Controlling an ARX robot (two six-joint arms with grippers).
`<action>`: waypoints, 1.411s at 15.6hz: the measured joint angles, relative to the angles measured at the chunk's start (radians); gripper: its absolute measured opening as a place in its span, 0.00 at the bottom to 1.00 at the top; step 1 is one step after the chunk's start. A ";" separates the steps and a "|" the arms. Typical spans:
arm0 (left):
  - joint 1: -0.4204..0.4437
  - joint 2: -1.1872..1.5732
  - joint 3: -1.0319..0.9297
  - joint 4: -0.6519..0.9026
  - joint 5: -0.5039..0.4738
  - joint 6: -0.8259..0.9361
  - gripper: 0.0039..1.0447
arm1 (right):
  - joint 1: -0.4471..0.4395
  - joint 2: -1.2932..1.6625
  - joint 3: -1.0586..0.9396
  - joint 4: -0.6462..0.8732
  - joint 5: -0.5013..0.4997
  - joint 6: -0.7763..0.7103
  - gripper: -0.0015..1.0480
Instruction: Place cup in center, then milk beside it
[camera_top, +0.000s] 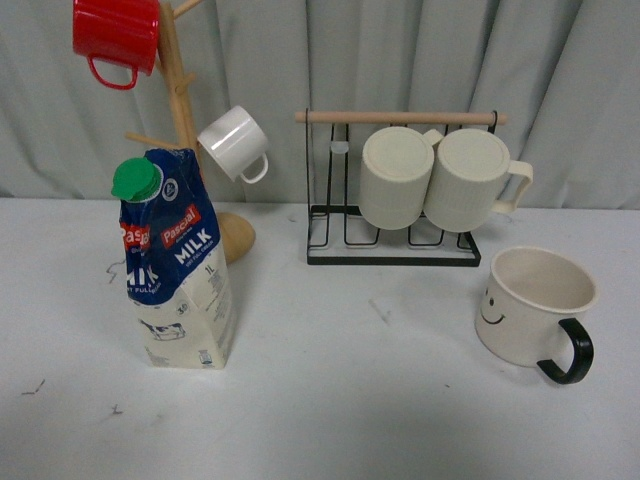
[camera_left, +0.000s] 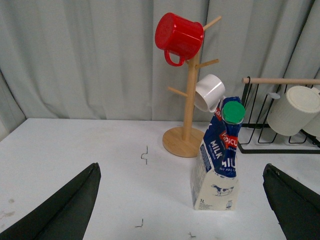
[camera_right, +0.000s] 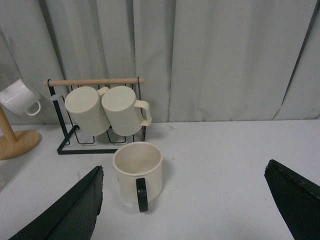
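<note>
The cup (camera_top: 530, 305) stands just before the right end of the rack (camera_top: 400, 117), the milk (camera_top: 178, 265) well off its left end. The left gripper (camera_left: 180, 167) and the right gripper (camera_right: 185, 167) both gape, empty. The right gripper would do best to pinch the cup's wall away from the handle and keep it level.

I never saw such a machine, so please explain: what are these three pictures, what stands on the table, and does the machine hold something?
It is a robot with two arms. One picture looks forward from its body; the other two look from cameras on its wrists, where the dark wedges are the open fingers of the left tool and right tool. Both hold nothing. On the table stand the milk, the cup, a mug tree and a rack of mugs.
</note>
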 joint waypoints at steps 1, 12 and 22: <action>0.000 0.000 0.000 0.000 0.000 0.000 0.94 | 0.000 0.000 0.000 0.000 0.000 0.000 0.94; 0.000 0.000 0.000 0.000 0.000 0.000 0.94 | 0.000 0.000 0.000 0.000 0.000 0.000 0.94; 0.000 0.000 0.000 0.000 0.000 0.000 0.94 | -0.313 0.777 0.331 0.385 -0.087 0.018 0.94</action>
